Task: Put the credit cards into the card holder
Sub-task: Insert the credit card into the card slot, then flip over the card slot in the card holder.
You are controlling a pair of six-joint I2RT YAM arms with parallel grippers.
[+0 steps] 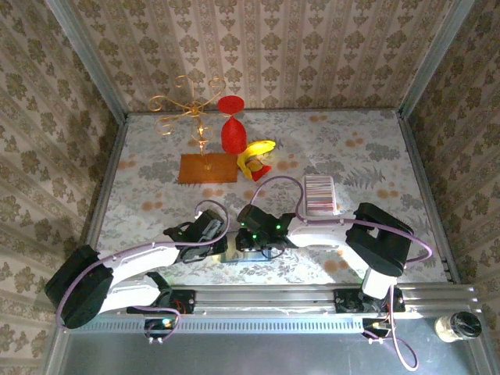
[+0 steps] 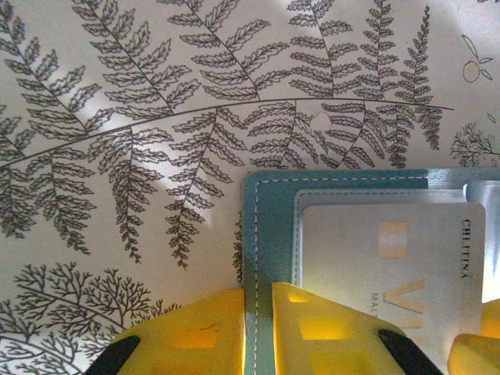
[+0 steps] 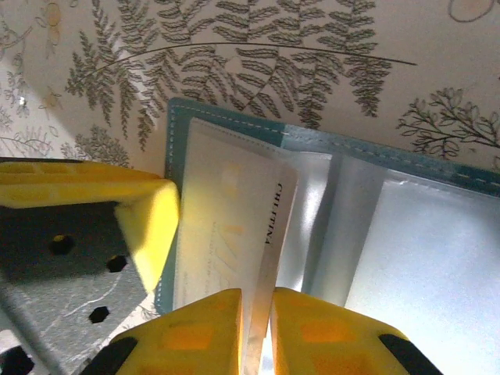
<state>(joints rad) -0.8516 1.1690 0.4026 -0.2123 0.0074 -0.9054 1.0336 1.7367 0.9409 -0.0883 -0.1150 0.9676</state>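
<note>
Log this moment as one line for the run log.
phase: card insertion | left gripper: shut on teal card holder edge | right gripper: shut on pale card, tilted over clear pocket

We see a leaf-and-flower patterned bench [image 1: 375, 156]. Toward its far side lie an orange mat [image 1: 191, 168], a red ornament [image 1: 232, 133] and a banana [image 1: 258, 150]. Right of centre lies a striped white tray [image 1: 320, 195]. A teal wallet [image 2: 262, 234] lies open near the front.

arms bent inward, left pincer [image 2: 258, 308] and right pincer [image 3: 258, 316] clamped narrow, side by side
</note>
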